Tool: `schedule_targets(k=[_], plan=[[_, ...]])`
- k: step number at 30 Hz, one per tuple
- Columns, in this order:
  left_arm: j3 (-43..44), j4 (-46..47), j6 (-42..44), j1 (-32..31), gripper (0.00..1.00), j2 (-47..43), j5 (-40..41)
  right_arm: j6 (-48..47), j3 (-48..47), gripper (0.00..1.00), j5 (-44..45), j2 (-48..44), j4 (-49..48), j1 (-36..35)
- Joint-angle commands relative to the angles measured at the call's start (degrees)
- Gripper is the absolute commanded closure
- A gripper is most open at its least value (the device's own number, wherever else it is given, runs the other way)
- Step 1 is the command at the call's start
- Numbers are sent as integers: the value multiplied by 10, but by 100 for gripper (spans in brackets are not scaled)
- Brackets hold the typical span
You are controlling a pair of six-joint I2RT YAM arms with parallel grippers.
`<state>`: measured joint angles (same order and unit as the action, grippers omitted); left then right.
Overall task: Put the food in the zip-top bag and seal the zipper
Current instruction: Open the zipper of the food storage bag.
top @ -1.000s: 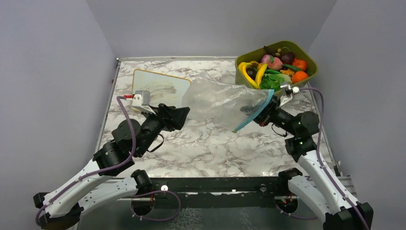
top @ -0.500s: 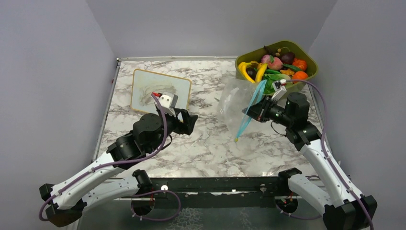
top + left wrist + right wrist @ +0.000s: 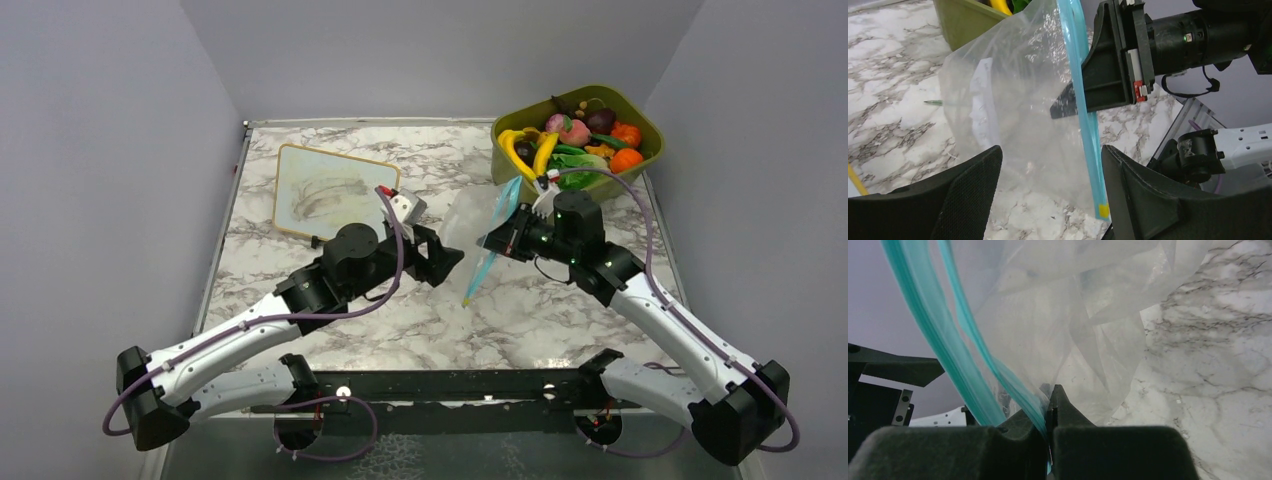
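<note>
Above the marble table (image 3: 500, 330), right of centre, the clear, crinkled bag (image 3: 468, 215) is held hanging with its teal zipper (image 3: 487, 255) running steeply downward. It is pinched at that strip by the tightly closed right gripper (image 3: 497, 241). The left gripper (image 3: 440, 262) is spread wide and faces the bag from close by, though contact cannot be made out. A framed white board (image 3: 330, 190) is laid at the back left, and the food (image 3: 575, 140) is piled in an olive tub (image 3: 503, 165) just behind the bag.
</note>
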<state>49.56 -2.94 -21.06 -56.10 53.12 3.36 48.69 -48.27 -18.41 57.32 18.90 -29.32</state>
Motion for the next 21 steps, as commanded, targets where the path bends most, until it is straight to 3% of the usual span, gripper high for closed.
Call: schedule_targets(k=[1,14,21], plan=[[6,87,-10,1,25,36,-30,56,-15,99,68,11,-14,-46],[4,114,15,0,26,102,-25,92,-5,99,102,13,-37,-84],[0,87,61,-2,40,109,20,96,5,99,98,8,-46,-86]])
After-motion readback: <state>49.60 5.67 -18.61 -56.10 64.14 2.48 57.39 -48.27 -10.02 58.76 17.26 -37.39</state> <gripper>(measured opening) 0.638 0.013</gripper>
